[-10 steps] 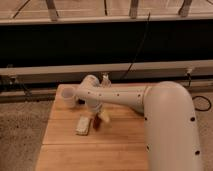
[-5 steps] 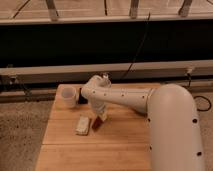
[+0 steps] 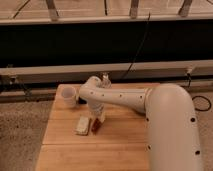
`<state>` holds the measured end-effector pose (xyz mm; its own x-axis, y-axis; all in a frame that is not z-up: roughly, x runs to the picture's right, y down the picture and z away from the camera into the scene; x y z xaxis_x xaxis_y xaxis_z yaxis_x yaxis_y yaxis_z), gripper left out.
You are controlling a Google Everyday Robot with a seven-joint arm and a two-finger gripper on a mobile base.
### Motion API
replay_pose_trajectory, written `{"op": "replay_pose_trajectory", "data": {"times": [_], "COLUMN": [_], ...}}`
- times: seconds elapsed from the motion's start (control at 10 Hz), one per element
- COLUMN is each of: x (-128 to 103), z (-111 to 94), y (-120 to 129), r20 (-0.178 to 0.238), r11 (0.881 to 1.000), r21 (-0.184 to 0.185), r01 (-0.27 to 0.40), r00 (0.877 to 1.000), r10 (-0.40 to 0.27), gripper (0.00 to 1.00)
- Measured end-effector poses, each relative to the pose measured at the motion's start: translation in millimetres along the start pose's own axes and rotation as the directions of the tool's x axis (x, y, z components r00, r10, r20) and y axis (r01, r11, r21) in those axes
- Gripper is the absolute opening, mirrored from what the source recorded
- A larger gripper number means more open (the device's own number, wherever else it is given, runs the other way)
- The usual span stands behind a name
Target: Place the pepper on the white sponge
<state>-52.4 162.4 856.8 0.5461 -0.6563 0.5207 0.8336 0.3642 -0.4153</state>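
Gripper (image 3: pixel 96 120) low left of worktop's middle, apparently clamped on pepper (image 3: pixel 95 127) | pepper just right of white sponge (image 3: pixel 83 125), not on it | risk: release here drops pepper on wooden worktop (image 3: pixel 120 145).

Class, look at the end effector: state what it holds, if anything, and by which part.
The end effector is down at the wooden table, beside the white sponge. A dark red pepper shows at its tip; the gripper has closed on it, but the place of the hold cannot be told.

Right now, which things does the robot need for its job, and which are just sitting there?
For the job:
- pepper, just right of the sponge
- white sponge
- hand, down at the pepper

Just sitting there:
- white cup, back left on the wooden table
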Motion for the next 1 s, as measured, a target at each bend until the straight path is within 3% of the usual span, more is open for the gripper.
{"op": "replay_pose_trajectory", "data": {"times": [0.6,1.0], "x": [-26.1,-40.7], "z": [-24.5,-29.7], "y": [-25.0,-36.9], "r20": [-0.01,-0.002], "r11": [0.998,0.995], "r21": [0.028,0.033], "r01": [0.052,0.099], "r00": [0.999,0.995], "r10": [-0.052,-0.099], "gripper": [0.0,0.0]}}
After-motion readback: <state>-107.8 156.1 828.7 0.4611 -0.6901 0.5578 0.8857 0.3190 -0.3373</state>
